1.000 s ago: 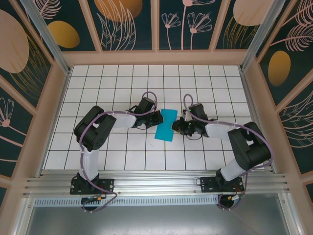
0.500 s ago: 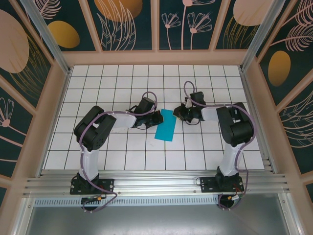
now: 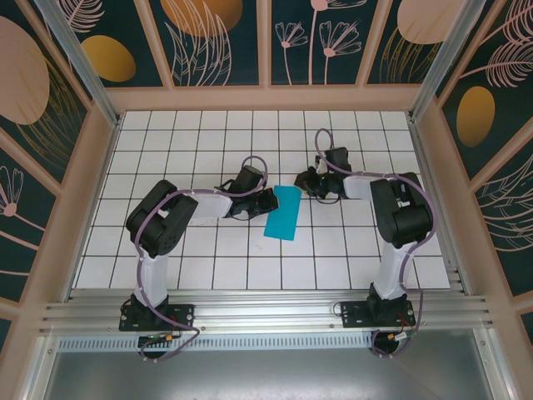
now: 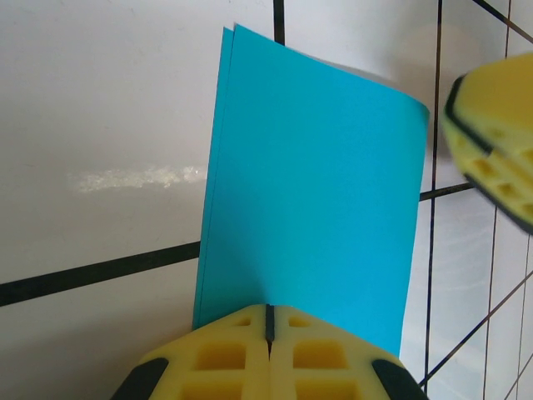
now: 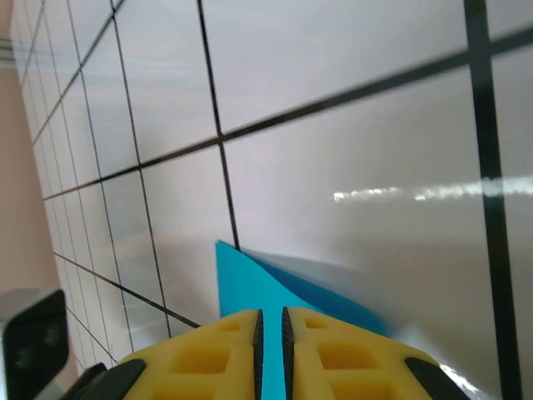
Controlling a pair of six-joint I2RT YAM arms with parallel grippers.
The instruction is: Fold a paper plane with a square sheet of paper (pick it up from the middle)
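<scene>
The square sheet of paper [image 3: 281,215] is teal-blue and lies folded double on the white tiles in the middle of the table, a long slanted strip. In the left wrist view its two layers [image 4: 316,192] stretch away from my left gripper [image 4: 269,310], which is shut with its tips on the near edge; no paper shows between the jaws. From above, that left gripper [image 3: 274,200] meets the strip's left edge. My right gripper [image 3: 301,183] is at the strip's far right corner. It is part open at a raised corner of the sheet [image 5: 250,283], teal showing between the pads.
The tiled table [image 3: 208,142] is boxed in by wooden walls [image 3: 266,96] at the back and sides. An aluminium rail [image 3: 266,312] runs along the near edge. One yellow finger of the right gripper [image 4: 491,142] shows beside the paper in the left wrist view.
My right gripper has swung away from me toward the back wall. The sheet stayed a straight folded strip. The left arm stayed still.
</scene>
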